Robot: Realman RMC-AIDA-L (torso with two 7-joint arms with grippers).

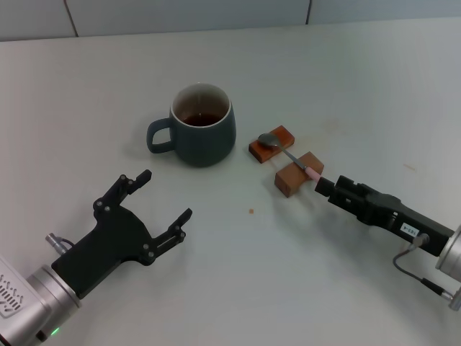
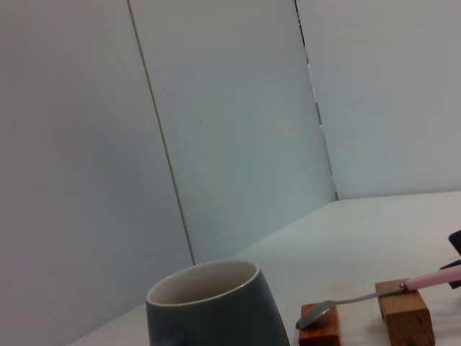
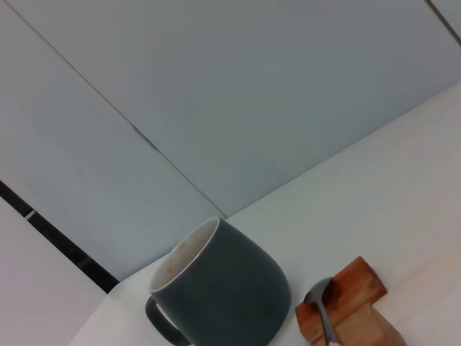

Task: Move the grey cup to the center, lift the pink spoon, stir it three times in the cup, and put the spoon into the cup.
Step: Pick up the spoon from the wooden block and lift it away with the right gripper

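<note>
The pink spoon [image 1: 291,156] is seen bridged across two wooden blocks [image 1: 287,162] on the worktop [image 1: 346,79], its metal bowl resting on the block nearer the grey cup [image 1: 202,124] and its pink handle laid over the other block. Its long axis is directed straight at the right gripper [image 1: 322,184], whose fingers are met by the handle's end; whether they are closed on it cannot be told. The right arm is judged the nearer by far. The cup stands upright just beside the blocks, its handle turned toward the robot's left. The left gripper [image 1: 164,202] is held low, well apart from the cup, fingers spread wide and empty. A small white label on the right arm cannot be read.
</note>
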